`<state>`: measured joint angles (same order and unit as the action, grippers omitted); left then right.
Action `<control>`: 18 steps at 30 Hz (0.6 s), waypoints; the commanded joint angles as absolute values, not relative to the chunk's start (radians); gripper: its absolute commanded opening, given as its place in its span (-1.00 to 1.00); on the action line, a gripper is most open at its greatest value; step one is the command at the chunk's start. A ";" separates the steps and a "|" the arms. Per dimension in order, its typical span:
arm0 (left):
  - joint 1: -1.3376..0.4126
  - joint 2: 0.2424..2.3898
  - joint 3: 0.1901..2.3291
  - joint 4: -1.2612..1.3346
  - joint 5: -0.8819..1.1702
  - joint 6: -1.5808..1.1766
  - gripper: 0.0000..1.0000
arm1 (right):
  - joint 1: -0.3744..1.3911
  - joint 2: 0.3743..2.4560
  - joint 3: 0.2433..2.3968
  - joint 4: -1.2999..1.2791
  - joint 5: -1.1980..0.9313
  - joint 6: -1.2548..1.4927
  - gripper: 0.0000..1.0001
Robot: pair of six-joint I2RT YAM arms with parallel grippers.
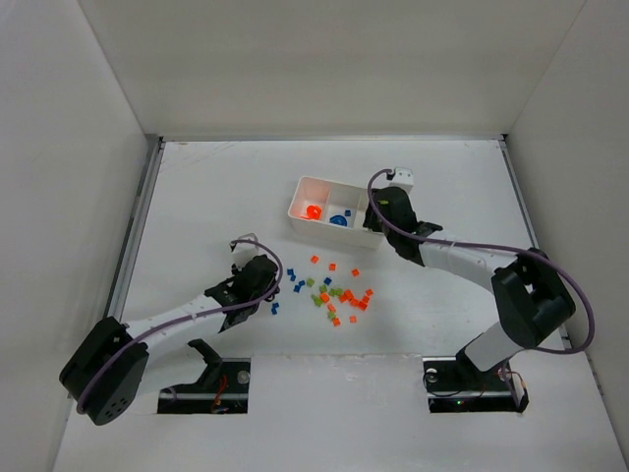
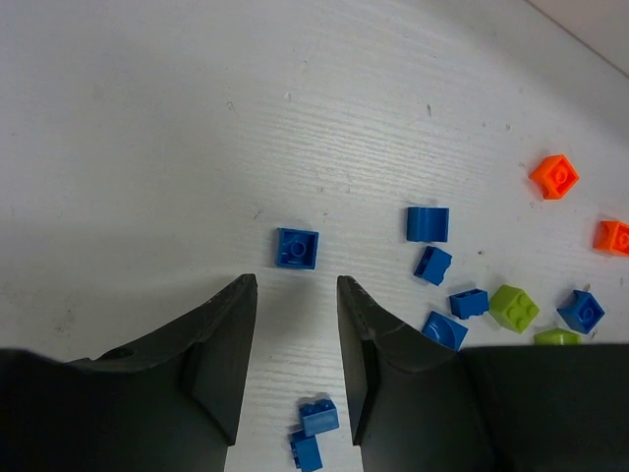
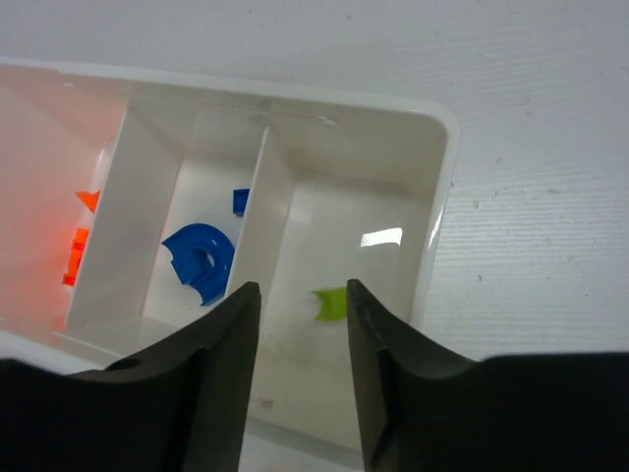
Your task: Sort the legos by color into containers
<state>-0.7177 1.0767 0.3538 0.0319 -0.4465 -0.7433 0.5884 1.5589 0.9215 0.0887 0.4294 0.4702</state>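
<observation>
The white tray (image 1: 295, 202) stands at the table's middle, with three compartments. Orange pieces (image 3: 77, 256) lie in its left one, a blue arch (image 3: 200, 261) in the middle one, and one yellow-green piece (image 3: 332, 303) in the right one. My right gripper (image 1: 378, 211) (image 3: 302, 290) is open and empty above the right compartment. Loose legos (image 1: 334, 290) lie scattered in front of the tray. My left gripper (image 1: 270, 285) (image 2: 295, 285) is open and low over the table, with a blue brick (image 2: 297, 248) just beyond its tips and two blue bricks (image 2: 316, 418) behind them.
More blue pieces (image 2: 428, 223) lie to the right of my left gripper, then a green brick (image 2: 514, 307) and orange bricks (image 2: 553, 176). White walls enclose the table on three sides.
</observation>
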 commanded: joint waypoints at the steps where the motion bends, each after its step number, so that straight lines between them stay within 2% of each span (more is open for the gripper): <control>1: -0.716 1.106 0.374 0.075 -0.472 -0.727 -0.31 | 0.616 1.493 0.943 0.138 0.434 0.456 -0.01; 5: -0.711 1.144 0.387 0.098 -0.463 -0.721 -0.33 | 0.657 1.424 0.887 0.149 0.427 0.471 -0.05; 11: -0.686 1.215 0.405 0.143 -0.477 -0.690 -0.36 | 0.813 1.353 0.786 0.150 0.404 0.486 -0.19; 14: -0.680 1.267 0.416 0.166 -0.469 -0.680 -0.53 | 0.902 1.355 0.755 0.146 0.403 0.502 -0.18; 18: -0.696 1.252 0.419 0.153 -0.462 -0.676 -0.72 | 0.926 1.332 0.716 0.152 0.408 0.531 -0.18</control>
